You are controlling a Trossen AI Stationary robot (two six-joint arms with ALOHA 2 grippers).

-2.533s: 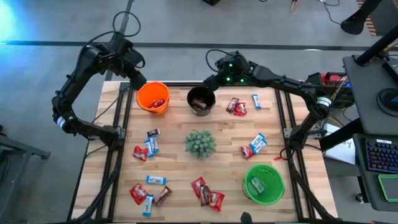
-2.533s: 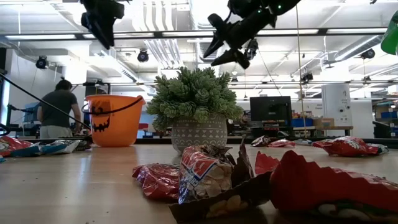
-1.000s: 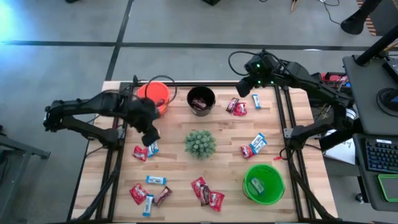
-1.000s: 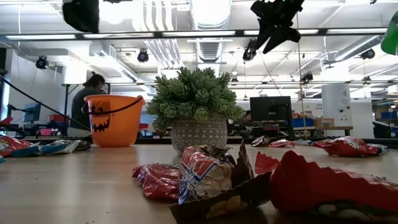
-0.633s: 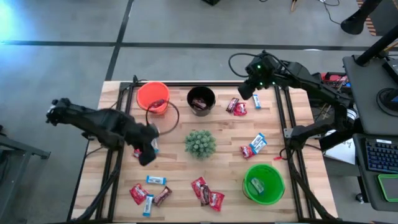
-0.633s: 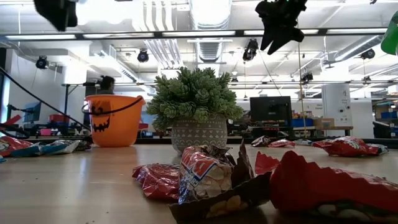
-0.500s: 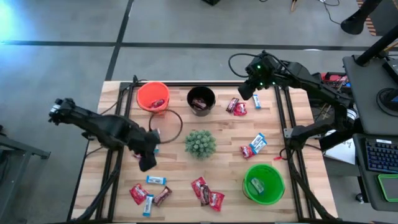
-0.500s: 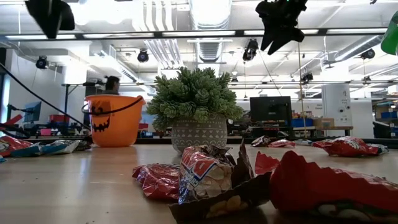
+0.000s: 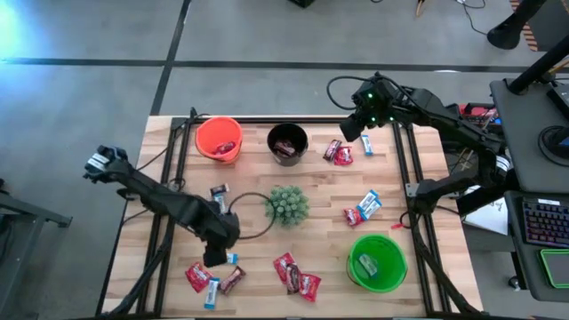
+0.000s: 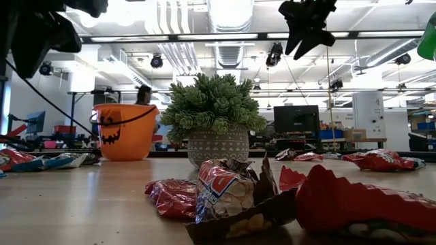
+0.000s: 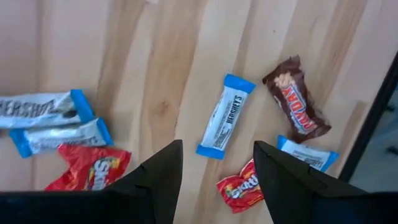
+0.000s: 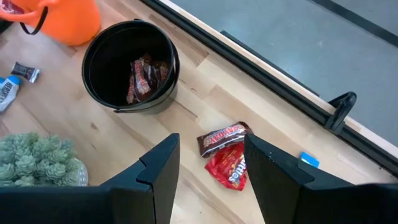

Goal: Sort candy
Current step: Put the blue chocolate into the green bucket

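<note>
STEP: you're lining up picks, nothing held | LEFT: left claw (image 9: 214,259) spread over the blue-and-white bar (image 11: 225,116), lower left of the tabletop (image 9: 324,196) | RIGHT: right claw (image 12: 209,163) spread above the brown and red sweets (image 12: 225,152), upper right | NEXT: drop straight, pinch one wrapper only.

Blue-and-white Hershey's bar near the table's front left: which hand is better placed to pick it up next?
Left. The left hand hangs open right above that bar, which lies between its fingers' line. The right hand is over the far edge, by the red and brown candies.
</note>
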